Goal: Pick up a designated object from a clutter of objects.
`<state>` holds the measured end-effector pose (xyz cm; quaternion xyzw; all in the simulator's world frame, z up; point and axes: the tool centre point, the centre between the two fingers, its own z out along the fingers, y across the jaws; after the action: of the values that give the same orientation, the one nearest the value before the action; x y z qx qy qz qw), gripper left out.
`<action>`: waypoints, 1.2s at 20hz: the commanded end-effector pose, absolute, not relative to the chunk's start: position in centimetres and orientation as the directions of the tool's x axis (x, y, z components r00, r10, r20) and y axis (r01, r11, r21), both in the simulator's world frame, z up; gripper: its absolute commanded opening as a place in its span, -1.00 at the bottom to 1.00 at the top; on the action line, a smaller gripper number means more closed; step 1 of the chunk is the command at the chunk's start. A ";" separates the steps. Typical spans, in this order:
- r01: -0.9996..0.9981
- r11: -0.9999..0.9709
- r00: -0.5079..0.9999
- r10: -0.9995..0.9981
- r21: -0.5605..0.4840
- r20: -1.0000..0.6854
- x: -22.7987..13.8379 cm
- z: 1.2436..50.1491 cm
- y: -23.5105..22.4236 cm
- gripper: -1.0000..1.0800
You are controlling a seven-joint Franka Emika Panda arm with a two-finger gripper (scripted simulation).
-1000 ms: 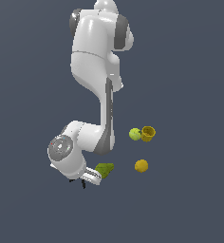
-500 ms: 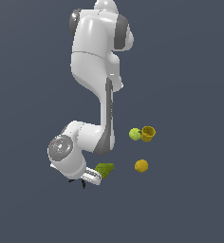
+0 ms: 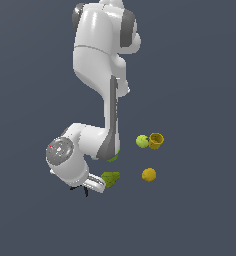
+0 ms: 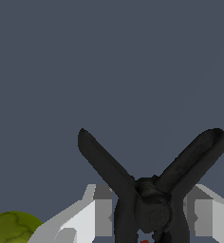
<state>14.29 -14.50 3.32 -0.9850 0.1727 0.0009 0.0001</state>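
Note:
The designated object, a small black spring clamp [image 4: 152, 209], fills the wrist view with its two handles splayed in a V and a speck of red at its base. My gripper [image 4: 149, 201] is shut on the clamp body, a white-and-grey finger [image 4: 100, 211] pressed against each side. In the exterior view the clamp [image 3: 80, 189] shows as a small dark shape under the low-hanging gripper [image 3: 85, 187]. The rest of the clutter of objects lies toward the exterior view's right.
An olive-green pear [image 3: 110, 179] lies right beside the gripper and shows in the wrist view [image 4: 12, 228]. A green sliver of a cup [image 3: 114, 157] peeks from behind the arm. Farther toward the exterior view's right are a yellow-green ball [image 3: 142, 141], a yellow mug [image 3: 156, 140] and a lemon [image 3: 149, 174].

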 end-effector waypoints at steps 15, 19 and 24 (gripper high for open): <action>-0.341 -0.940 0.940 -0.341 -0.001 0.000 12.0 18.9 -18.1 -1.00; -0.341 -0.940 0.940 -0.341 -0.001 0.000 11.4 23.5 -19.1 -1.00; -0.341 -0.940 0.940 -0.341 -0.001 0.000 10.7 29.1 -20.4 -1.00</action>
<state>10.93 -20.05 27.39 -0.9849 0.1734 -0.0002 0.0004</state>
